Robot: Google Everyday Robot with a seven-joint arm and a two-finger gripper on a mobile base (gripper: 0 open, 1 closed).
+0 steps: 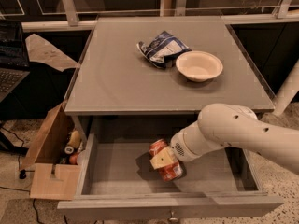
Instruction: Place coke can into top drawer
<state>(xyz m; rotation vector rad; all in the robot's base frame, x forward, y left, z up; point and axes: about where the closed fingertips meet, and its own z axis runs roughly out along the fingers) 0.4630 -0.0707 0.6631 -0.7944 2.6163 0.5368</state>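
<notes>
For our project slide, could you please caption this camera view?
The gripper holds the coke can low inside the open top drawer, chip bag and bowl on the table.

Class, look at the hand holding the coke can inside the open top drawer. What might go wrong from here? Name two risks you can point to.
1. The coke can sits tilted in the hand, low over the floor of the top drawer; released like this, it may tip and roll.
2. The arm passes close to the front edge of the table; a careless lift might knock that edge or drag the can back out.
</notes>
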